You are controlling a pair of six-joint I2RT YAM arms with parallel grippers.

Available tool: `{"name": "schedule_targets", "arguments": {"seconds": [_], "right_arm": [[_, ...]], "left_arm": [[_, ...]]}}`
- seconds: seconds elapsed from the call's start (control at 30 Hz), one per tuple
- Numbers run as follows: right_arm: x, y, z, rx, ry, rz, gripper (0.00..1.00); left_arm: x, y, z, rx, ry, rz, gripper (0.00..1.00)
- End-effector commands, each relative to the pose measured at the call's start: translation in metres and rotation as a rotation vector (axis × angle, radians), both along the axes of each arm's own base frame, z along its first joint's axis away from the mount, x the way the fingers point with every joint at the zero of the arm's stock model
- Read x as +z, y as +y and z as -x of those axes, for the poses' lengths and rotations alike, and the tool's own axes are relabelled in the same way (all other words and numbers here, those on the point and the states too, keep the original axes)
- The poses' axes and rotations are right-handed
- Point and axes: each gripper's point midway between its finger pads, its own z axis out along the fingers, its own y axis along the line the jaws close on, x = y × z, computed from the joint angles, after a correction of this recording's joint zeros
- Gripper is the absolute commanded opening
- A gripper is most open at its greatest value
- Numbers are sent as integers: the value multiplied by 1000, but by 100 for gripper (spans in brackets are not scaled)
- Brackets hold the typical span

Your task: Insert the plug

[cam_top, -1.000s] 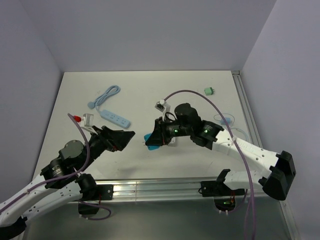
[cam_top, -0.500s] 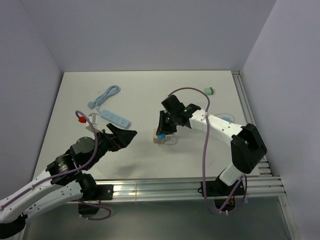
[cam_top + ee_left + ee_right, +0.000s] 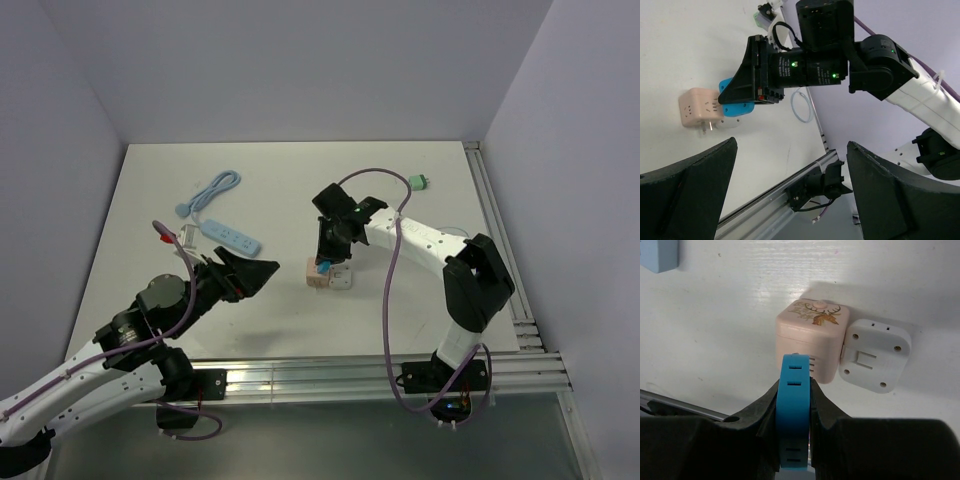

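My right gripper (image 3: 327, 255) is shut on a blue plug (image 3: 794, 410), held upright just above and in front of a pink cube socket (image 3: 810, 337) with a deer picture on top. The cube lies on the white table (image 3: 400, 300) with a white adapter (image 3: 874, 356) against its side. The cube (image 3: 317, 273) and the blue plug (image 3: 322, 267) also show in the top view, and in the left wrist view (image 3: 699, 107). My left gripper (image 3: 255, 272) is open and empty, left of the cube, its wide jaws pointing at it.
A light-blue power strip (image 3: 232, 237) with its coiled cable (image 3: 215, 188) lies at the back left. A green connector (image 3: 418, 182) lies at the back right, and a clear ring (image 3: 450, 238) just behind my right forearm, partly hidden by it. The metal rail (image 3: 330, 375) runs along the near edge.
My right arm has swung round so that the gripper now reaches down from behind. The blue plug has shifted a little right, onto the pink cube, which has come into view. My left gripper has barely moved.
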Motion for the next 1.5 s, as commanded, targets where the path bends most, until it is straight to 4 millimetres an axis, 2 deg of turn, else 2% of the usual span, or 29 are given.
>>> {"name": "schedule_targets", "arguments": {"seconds": [0.0,0.47,0.77,1.27,1.47], "right_arm": [[11,-3,-5,-30,-15,26,0],[7,-1,-2,-32,7,17,0],[-4,6,2,-35,35,13,0],[-10,-12,2,-88,16,101,0],[-14,-13,0,-85,15,111,0]], "left_arm": [[17,-6,3,-35,-52,52,95],[14,-11,-1,-40,-55,26,96],[14,-9,0,-35,-59,28,96],[13,-10,1,-40,-60,29,96],[13,-10,1,-44,-62,29,96]]}}
